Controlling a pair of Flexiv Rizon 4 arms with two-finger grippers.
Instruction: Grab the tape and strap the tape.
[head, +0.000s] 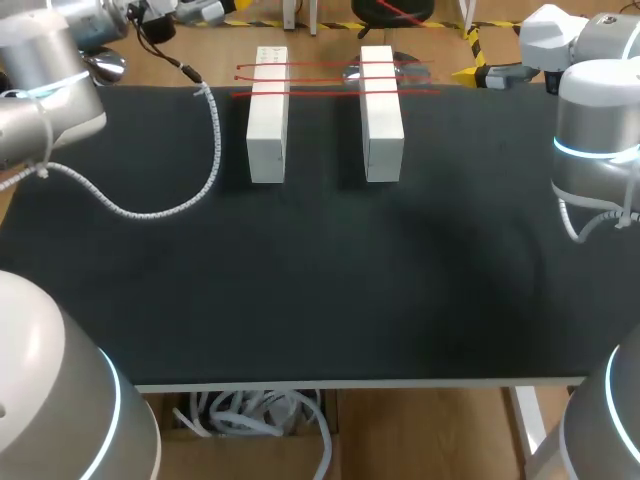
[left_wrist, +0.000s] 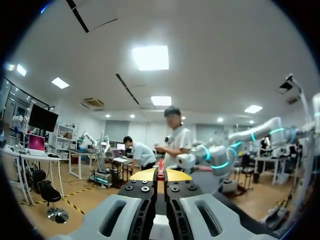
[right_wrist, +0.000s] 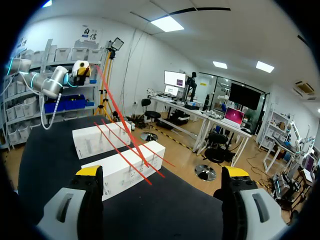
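Left gripper (left_wrist: 161, 175) is closed, a sliver of red tape (right_wrist: 121, 121) pinched between its yellow tips, held high near the far left corner of the tabletop (head: 320, 280). From there the tape slants down to two white blocks (head: 268, 115) at the far edge and crosses both, its strands running along that edge. Right gripper (right_wrist: 162, 175) hangs wide open and empty, with the blocks just ahead. The left arm has the tape, so the next wrap looks like its job.
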